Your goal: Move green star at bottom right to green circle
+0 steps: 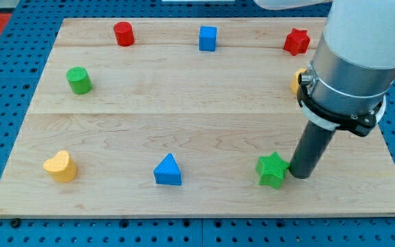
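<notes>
My tip (300, 174) rests on the wooden desk (197, 130) near the view's bottom right. It is a plain dark rod with no claw on it, so there is nothing to be released or clenched, and it grasps nothing.

The green star (272, 169) sits just to the view's left of my tip, touching it or nearly so; I cannot tell which. The green circle (79, 80) is far off toward the view's upper left of my tip, well apart from the star.

Further to the view's left of my tip, past the star, lies the blue triangle (168, 170), and beyond that, near the bottom left, the yellow heart (60, 166).

Toward the view's top from my tip, along the far edge of the desk, stand the red cylinder (123, 33), the blue cube (208, 38) and the red star (296, 42).

A yellow block (297, 80) shows just above my tip, mostly hidden behind the arm's body, so its shape cannot be made out.
</notes>
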